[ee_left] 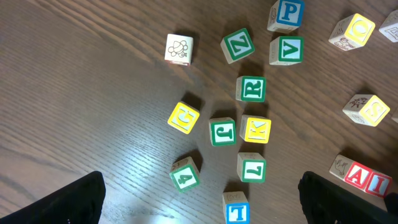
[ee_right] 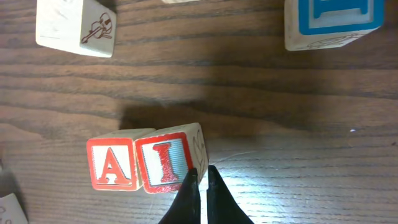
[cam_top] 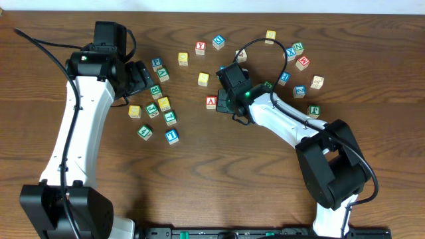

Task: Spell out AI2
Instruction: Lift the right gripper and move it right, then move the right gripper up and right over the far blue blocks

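nudging the "i" cube (ee_right: 163, 160) into line looks like the step in hand. the right fingers (ee_right: 193, 193) are pressed together with nothing between them, and their tips touch the near right edge of that cube. the "a" cube (ee_right: 113, 163) sits just to its left, the two touching side to side with both red letters face up and upright. they lie on the desk (cam_top: 199, 172) a little left of its middle. two of the three characters seem placed, and only the digit is left.

the left fingers (ee_left: 74, 202) hang spread wide and empty over the left cluster of cubes, apart from the pair. the blue "1" cube (cam_top: 172, 136) at the near edge of that cluster is not the one wanted.

the "2" cube (cam_top: 300, 91) is my best reading of a blue-framed block in the right scatter, well apart from the pair. its face is too small to be sure.

the next move, as i judge it, calls for the right fingers to lift clear of the "i" without dragging it. they would then spread, cross right to that block and pinch it on two free sides. it should be set down just right of the "i", touching it, digit upright like the letters.
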